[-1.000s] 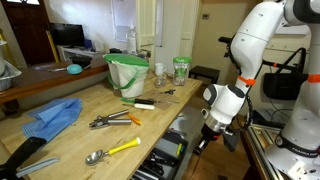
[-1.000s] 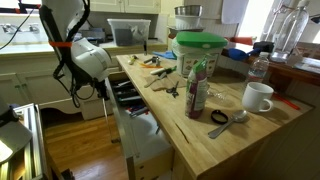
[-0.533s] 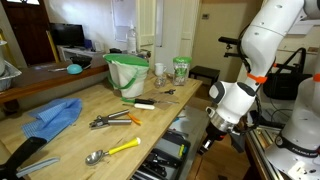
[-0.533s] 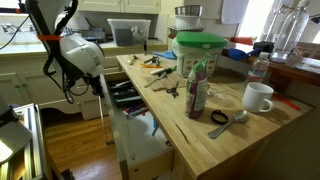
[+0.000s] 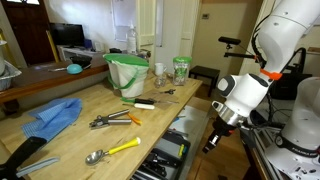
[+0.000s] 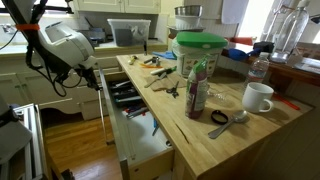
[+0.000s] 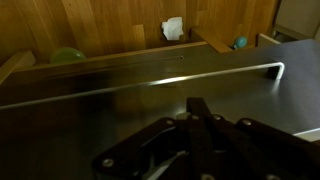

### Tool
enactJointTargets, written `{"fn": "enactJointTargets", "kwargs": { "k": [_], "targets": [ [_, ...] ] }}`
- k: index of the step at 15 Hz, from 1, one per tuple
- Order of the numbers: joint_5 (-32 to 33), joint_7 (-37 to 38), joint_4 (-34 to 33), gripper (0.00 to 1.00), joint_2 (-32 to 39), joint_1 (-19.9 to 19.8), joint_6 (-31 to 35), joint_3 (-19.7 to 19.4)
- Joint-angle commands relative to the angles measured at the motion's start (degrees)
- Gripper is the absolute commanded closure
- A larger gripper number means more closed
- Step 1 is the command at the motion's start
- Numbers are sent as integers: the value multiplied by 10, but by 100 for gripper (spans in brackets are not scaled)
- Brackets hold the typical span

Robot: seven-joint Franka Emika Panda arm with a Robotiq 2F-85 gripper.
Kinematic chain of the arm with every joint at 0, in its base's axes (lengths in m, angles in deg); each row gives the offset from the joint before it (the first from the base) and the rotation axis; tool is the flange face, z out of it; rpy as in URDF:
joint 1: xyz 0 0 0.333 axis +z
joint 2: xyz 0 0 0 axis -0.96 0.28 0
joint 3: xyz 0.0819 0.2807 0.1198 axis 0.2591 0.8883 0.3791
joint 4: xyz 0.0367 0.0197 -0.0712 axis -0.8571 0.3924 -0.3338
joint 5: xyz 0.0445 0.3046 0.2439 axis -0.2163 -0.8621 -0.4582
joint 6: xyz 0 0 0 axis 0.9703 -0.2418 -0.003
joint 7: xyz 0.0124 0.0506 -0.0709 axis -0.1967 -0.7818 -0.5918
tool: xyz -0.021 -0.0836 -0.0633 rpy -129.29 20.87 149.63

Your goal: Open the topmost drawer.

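See the topmost drawer (image 5: 170, 152) pulled far out from under the wooden counter (image 5: 85, 108), with hand tools inside. See the fingers (image 7: 196, 110) squeezed together, holding nothing, close to the dark drawer front, near its long metal handle (image 7: 180, 78).

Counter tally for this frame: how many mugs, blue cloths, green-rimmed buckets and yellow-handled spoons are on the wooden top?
white mug: 1
blue cloth: 1
green-rimmed bucket: 1
yellow-handled spoon: 1
Total: 4
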Motion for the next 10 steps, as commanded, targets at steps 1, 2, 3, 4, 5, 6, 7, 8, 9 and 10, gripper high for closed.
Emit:
{"fn": "enactJointTargets", "kwargs": {
  "k": [1,2,3,4,5,6,7,8,9,10],
  "targets": [
    [32,60,-3,100,-32,-9,67,-12],
    [45,80,-6,100,-31,-13,101,-17],
    [62,106,-7,100,-39,-16,133,-20],
    [74,129,-8,100,-63,-19,165,-23],
    [79,151,-8,100,-88,-24,191,-26],
    [97,182,-19,100,-96,-29,229,-29],
    [101,200,-29,100,-114,-34,272,-34],
    [86,206,-37,100,-146,-38,294,-41],
    [80,224,-49,100,-169,-45,307,-48],
    [89,248,-68,100,-187,-53,315,-52]
  ]
}}
